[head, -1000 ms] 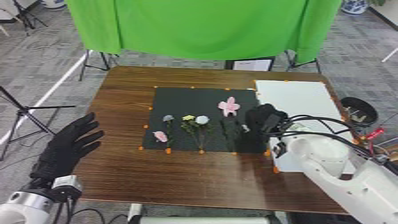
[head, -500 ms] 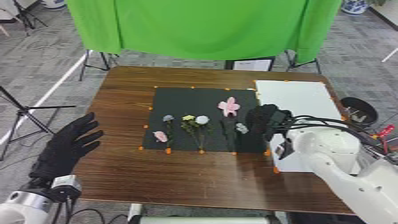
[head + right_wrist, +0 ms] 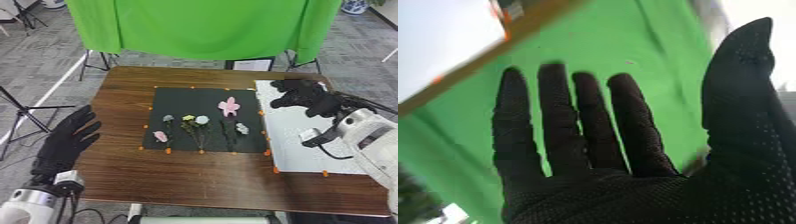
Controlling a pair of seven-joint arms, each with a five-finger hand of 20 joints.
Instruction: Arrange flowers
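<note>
**Flowers (image 3: 228, 106) lie spread on the dark mat (image 3: 182, 102); both hands are apart from them**

We see the brown bench (image 3: 115, 100) stretching under everything laid out for the work, with a green cloth (image 3: 204, 30) hanging beyond its far edge; on the right of the bench lies a white board (image 3: 298, 140), and just beside it, nearer the middle, is the dark mat.

Our left hand (image 3: 58, 150) hangs by the bench's left edge, well apart from the flowers; its fingers are straight and a little apart. Our right hand (image 3: 311, 97) is over the far part of the white board, to the right of the mat; in the right wrist view we see the right hand (image 3: 593, 197) with its fingers straight and slightly spread, the thumb well apart from them, and the green cloth behind.

On the mat we find a pink flower (image 3: 229, 111) toward the far right; nearer us and to its right lies a pale flower (image 3: 242, 128), beside a dark stem (image 3: 231, 140). A white flower (image 3: 202, 120) and a smaller yellow flower (image 3: 188, 117) sit side by side near the middle, their stems running toward us; to their left lie a bluish flower (image 3: 168, 118) and, nearer us, a small pink flower (image 3: 161, 136). Small orange marks (image 3: 168, 151) dot the mat's edges.
</note>
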